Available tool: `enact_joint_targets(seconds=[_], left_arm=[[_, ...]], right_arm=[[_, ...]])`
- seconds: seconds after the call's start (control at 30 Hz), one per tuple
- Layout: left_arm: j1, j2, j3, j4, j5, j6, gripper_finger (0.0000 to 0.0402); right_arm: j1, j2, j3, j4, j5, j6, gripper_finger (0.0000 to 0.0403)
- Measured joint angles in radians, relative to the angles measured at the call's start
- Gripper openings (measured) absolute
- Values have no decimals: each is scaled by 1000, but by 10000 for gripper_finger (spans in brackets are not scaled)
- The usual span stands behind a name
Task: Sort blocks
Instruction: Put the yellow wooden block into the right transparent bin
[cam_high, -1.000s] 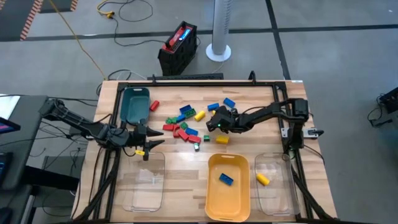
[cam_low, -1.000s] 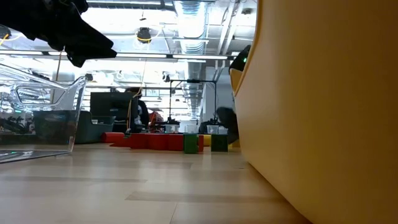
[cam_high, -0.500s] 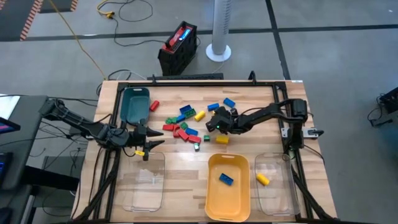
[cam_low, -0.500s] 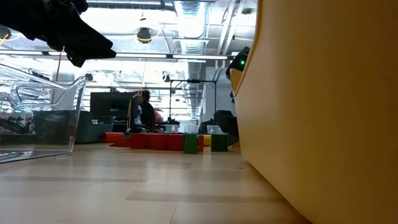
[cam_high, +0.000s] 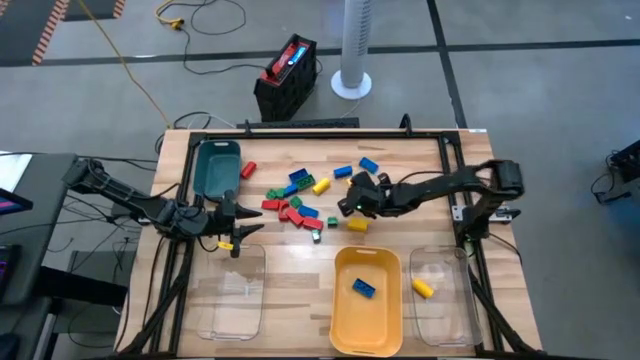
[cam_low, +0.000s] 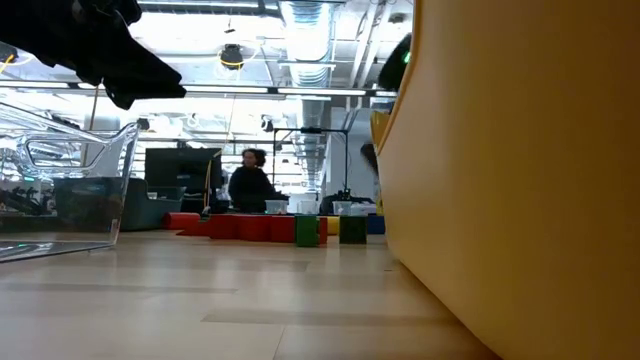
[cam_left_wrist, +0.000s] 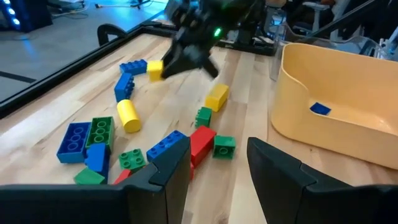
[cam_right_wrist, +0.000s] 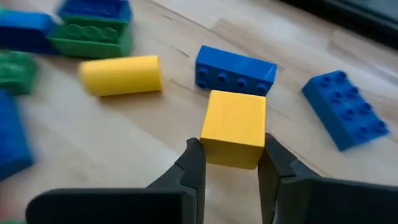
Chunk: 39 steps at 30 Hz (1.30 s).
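Note:
Red, green, blue and yellow blocks (cam_high: 298, 200) lie scattered on the wooden table's far middle. My right gripper (cam_high: 350, 203) hangs over the heap's right edge, shut on a yellow cube block (cam_right_wrist: 233, 124). My left gripper (cam_high: 236, 226) waits open near the table's left side, between the teal tray (cam_high: 217, 168) and a clear tray (cam_high: 230, 290), with nothing between its fingers (cam_left_wrist: 177, 180). One blue block (cam_high: 363, 288) lies in the yellow tray (cam_high: 366, 318). One yellow block (cam_high: 422, 288) lies in the right clear tray (cam_high: 440, 300). My right gripper pinches the yellow cube by two opposite side faces (cam_right_wrist: 210, 148), one finger (cam_right_wrist: 191, 163) on each. The fingers slant down at it from the table's right side. The cube (cam_left_wrist: 154, 70) sits level in the hold, lifted clear of the table.
A yellow brick (cam_high: 356, 226) and a small green one lie just in front of the heap, near the yellow tray's far rim. A yellow cylinder (cam_right_wrist: 121, 74) and blue bricks (cam_right_wrist: 236, 68) lie under the right gripper. The three trays line the near edge.
My right gripper has shut on the yellow cube and risen, drawing slightly toward the table's right edge. The cube has come up off the table. In the room behind, a person has walked to the right.

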Motion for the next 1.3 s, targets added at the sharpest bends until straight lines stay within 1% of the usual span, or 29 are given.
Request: enact_joint_targets(seconds=[0.17, 0.23, 0.3, 0.43, 0.5, 0.53, 0.6, 0.73, 0.9, 1.07, 1.17, 1.3], left_arm=[[0, 0, 0, 1, 0, 0, 155], [0, 0, 0, 2, 0, -1, 155], [0, 0, 0, 2, 0, -2, 155], [0, 0, 0, 2, 0, -3, 155], [0, 0, 0, 2, 0, -4, 155], [0, 0, 0, 2, 0, -7, 155], [0, 0, 0, 3, 0, -9, 155], [0, 0, 0, 9, 0, -13, 155], [0, 0, 0, 21, -1, -15, 155], [-1, 0, 0, 20, 0, -22, 155], [-1, 0, 0, 19, 0, -22, 155], [-2, 0, 0, 12, 0, -28, 155]], right_arm=[[86, -234, 0, -156, -4, 8, 88], [133, -334, 0, -184, -17, -28, 89], [195, -421, 0, -191, -81, -104, 90], [352, -551, 1, -237, -255, -252, 91], [449, -596, 1, -305, -292, -266, 91], [501, -616, 1, -346, -295, -246, 91], [598, -651, 1, -427, -299, -144, 91], [769, -697, 1, -580, -301, 193, 91], [928, -684, 1, -716, -308, 518, 91], [1048, -669, 1, -829, -343, 804, 91], [1098, -661, 1, -901, -366, 962, 90], [1121, -632, 1, -991, -472, 1149, 90]])
